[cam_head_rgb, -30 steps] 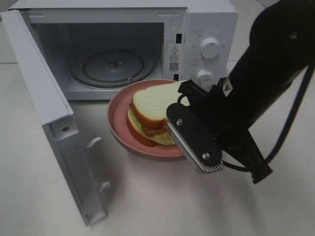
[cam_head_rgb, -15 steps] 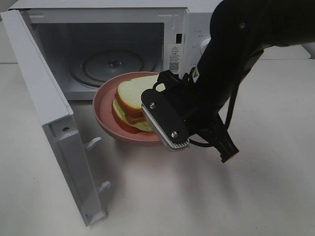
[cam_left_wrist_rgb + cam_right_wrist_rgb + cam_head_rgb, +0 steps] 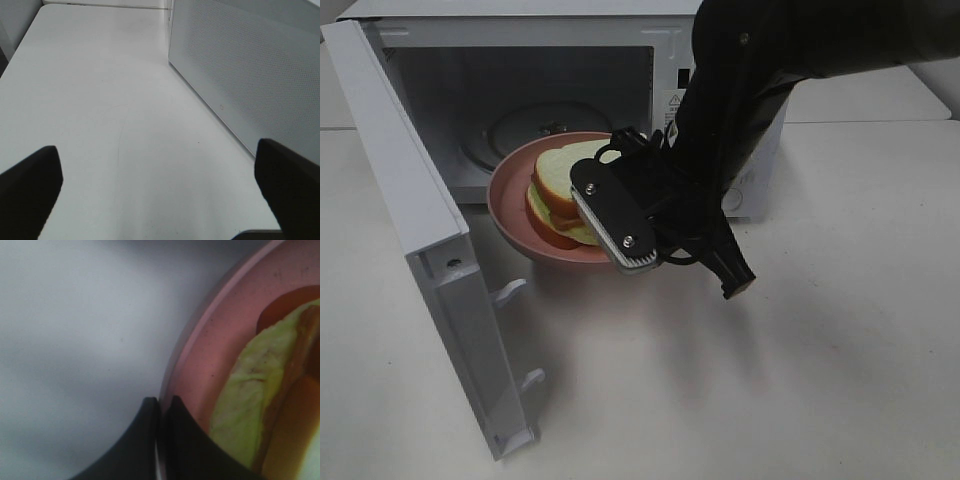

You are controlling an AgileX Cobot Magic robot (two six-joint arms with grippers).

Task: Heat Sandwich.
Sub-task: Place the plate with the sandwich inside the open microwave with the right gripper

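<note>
Left gripper point(image 3: 157, 200): fingers spread wide, nothing between them; over the table point(image 3: 100, 100), beside a perforated white panel point(image 3: 250, 65).
Microwave door point(image 3: 425, 250): swung fully open.
Microwave point(image 3: 740, 30): cavity exposed, glass turntable point(image 3: 510, 122) inside.
Pink plate point(image 3: 510, 205): held off the table at the cavity mouth.
Sandwich point(image 3: 558, 180): lying on the pink plate.
Right gripper point(image 3: 161, 409): clenched on the plate's rim, one finger on each face.
</note>
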